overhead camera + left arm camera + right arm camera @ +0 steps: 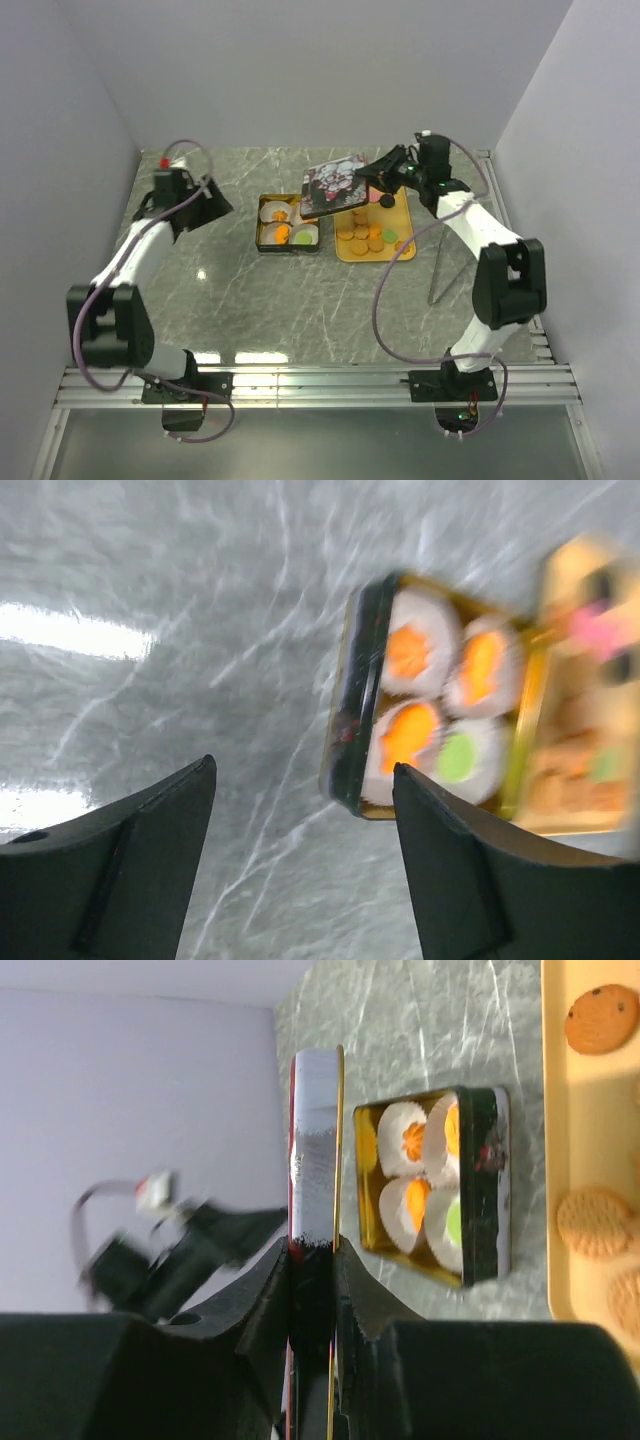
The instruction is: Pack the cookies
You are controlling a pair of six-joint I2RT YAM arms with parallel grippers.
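Tan and orange cookies (368,238) lie on a yellow tray (400,215); some also show in the right wrist view (600,1020). An open dark tin (262,238) holds white paper cups with orange and green cookies (282,233), also seen in the left wrist view (408,735) and the right wrist view (412,1140). My right gripper (372,180) is shut on the tin's patterned lid (333,187) and holds it tilted in the air above the tin and tray; in the right wrist view the lid (316,1140) stands edge-on between the fingers (313,1245). My left gripper (213,200) is open and empty, left of the tin (302,770).
The tin (350,730) and tray (590,730) sit side by side mid-table on grey marble. Walls close in the left, back and right sides. A cable loops down from the right arm (440,270) to the table.
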